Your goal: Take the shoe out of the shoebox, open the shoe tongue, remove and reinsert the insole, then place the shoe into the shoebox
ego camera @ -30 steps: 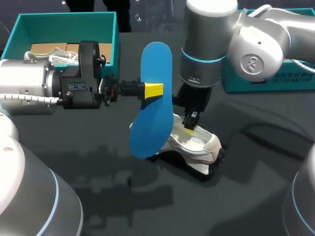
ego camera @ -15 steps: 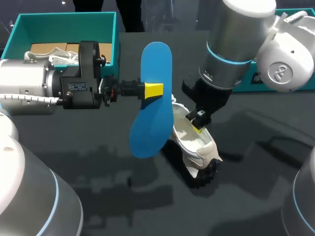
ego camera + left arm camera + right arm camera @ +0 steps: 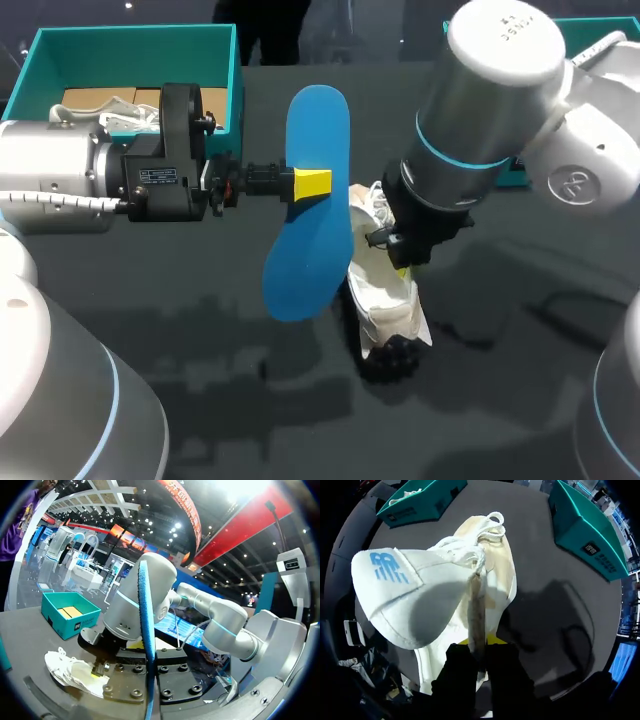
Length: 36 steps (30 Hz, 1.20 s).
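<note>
My left gripper [image 3: 312, 184] is shut on a blue insole [image 3: 308, 230] and holds it upright above the table's middle. In the left wrist view the insole [image 3: 145, 625] shows edge-on between the fingers. Just to its right, my right gripper [image 3: 401, 266] is shut on the side wall of a white shoe [image 3: 384, 302]. The shoe's black-soled heel points toward the front edge. In the right wrist view the shoe [image 3: 445, 600] hangs from the shut gripper [image 3: 476, 652], and its tongue [image 3: 395, 577] is folded outward. The teal shoebox [image 3: 35, 60] stands at the back left.
Inside the shoebox lie brown paper and a second white shoe [image 3: 125, 112]. Another teal box [image 3: 610, 27] sits at the back right, partly hidden by my right arm. The dark tabletop [image 3: 250, 400] spreads toward the front.
My right arm has twisted and turned the shoe, so its heel now points to the front. The left arm and the insole have stayed still.
</note>
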{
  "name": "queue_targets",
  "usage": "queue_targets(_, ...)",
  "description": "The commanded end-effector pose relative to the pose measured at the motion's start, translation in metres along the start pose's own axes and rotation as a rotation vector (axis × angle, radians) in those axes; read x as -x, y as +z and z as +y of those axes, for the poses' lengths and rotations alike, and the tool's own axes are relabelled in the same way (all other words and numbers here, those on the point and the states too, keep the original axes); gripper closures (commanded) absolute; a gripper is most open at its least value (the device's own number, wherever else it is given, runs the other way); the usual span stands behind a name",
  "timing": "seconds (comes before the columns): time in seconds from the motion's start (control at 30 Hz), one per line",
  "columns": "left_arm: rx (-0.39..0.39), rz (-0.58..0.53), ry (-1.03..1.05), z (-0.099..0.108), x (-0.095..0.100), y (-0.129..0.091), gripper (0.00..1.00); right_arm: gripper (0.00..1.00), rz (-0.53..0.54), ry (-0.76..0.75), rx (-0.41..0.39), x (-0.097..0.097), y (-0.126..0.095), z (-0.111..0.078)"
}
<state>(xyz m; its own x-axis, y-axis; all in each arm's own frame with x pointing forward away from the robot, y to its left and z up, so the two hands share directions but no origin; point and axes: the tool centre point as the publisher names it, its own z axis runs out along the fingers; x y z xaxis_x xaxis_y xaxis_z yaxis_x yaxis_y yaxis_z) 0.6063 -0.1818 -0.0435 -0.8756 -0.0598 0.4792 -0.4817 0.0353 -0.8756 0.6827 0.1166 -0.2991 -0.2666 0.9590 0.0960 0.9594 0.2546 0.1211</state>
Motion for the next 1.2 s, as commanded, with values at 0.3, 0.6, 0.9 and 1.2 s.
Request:
queue_targets(0.3,-0.002,-0.002,0.0,0.002,-0.001,0.001,1.0,1.0,0.006,0.057,0.014,-0.004,0.024,-0.001)
queue_targets(0.6,-0.002,-0.002,0.0,0.002,-0.001,0.001,1.0,1.0,0.045,0.109,0.017,0.001,0.046,0.004)
queue_targets(0.9,-0.002,-0.002,0.0,0.002,-0.001,0.001,1.0,1.0,0.082,0.116,0.012,0.006,0.062,0.007)
queue_targets(1.2,-0.002,-0.002,0.0,0.002,-0.001,0.001,1.0,1.0,0.104,0.114,-0.002,0.008,0.076,0.006)
